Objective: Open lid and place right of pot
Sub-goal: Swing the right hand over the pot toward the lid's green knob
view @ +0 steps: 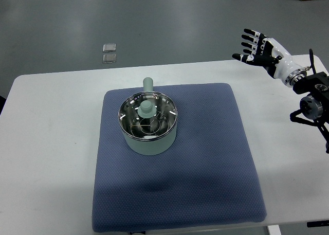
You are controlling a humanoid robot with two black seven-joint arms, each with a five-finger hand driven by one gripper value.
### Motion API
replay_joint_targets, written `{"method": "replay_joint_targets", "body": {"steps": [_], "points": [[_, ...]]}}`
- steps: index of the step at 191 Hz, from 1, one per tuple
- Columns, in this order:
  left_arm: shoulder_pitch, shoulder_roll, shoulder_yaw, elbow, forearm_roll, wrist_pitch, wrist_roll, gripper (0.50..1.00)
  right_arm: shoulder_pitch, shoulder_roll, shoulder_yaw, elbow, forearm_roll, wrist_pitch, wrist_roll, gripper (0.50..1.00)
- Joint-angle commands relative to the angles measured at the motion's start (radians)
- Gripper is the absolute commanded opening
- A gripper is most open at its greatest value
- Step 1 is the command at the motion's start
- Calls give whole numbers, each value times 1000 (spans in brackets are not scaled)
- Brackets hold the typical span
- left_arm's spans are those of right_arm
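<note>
The pot (pixel 149 124) stands on the blue mat (pixel 205 173) at mid-surface, its glass lid (pixel 147 114) on, glare blurring the inside. The right hand (pixel 257 49) hovers well apart at upper right, fingers (pixel 249 38) spread and empty; its arm is cut off by the edge.

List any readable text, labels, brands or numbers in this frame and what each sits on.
No readable text anywhere in the top view.
pot: no print or brand visible on its wall.
lid: only reflections, no markings legible.
blue mat: plain weave, no label.
two small clear squares on the floor: too small to tell if they carry print.
right hand: no lettering visible.
</note>
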State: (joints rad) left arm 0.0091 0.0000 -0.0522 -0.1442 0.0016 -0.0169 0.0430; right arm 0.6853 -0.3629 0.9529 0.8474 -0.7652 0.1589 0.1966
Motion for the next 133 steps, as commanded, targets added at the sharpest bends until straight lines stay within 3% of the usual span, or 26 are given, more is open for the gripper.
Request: {"method": "replay_joint_targets", "body": {"steps": [1, 71, 133], "points": [[0, 0, 0, 0, 0, 0, 0, 1000, 86, -45, -138, 12, 43, -1, 24, 905], [0, 0, 0, 0, 0, 0, 0, 1000, 376, -145, -597, 139, 64, -5, 121, 893], [0, 0, 0, 0, 0, 0, 0, 1000, 611, -125, -888, 163, 53, -4, 185, 893]]}}
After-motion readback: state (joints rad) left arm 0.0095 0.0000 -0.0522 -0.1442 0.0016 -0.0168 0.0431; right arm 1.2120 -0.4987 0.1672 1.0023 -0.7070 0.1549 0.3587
